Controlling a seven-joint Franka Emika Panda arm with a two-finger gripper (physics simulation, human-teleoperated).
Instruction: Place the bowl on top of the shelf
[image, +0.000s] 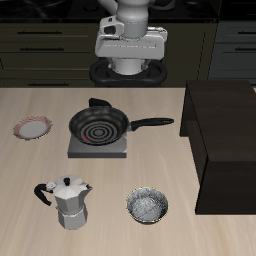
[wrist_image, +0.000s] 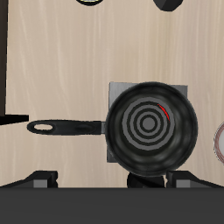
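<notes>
1. Hovering high at the table's back, the white two-finger gripper hangs above and behind the black round frying pan; its fingers are wide apart.
2. Small and round, the grey-white speckled bowl with a dark rim sits near the table's front edge, at about 5 o'clock from the pan, touching nothing.
3. Large, dark brown and box-shaped, the wooden shelf stands along the table's side, at roughly 2 o'clock from the bowl, its flat top bare.
4. The pan rests on a small grey square stove plate, its long handle pointing toward the shelf at 3 o'clock.
5. A silver metal moka pot stands just beside the bowl, at its 9 o'clock.
6. A flat white plate with a red-pink rim lies at the pan's 9 o'clock, apart from it.
7. The wrist view looks straight down on the pan.
</notes>
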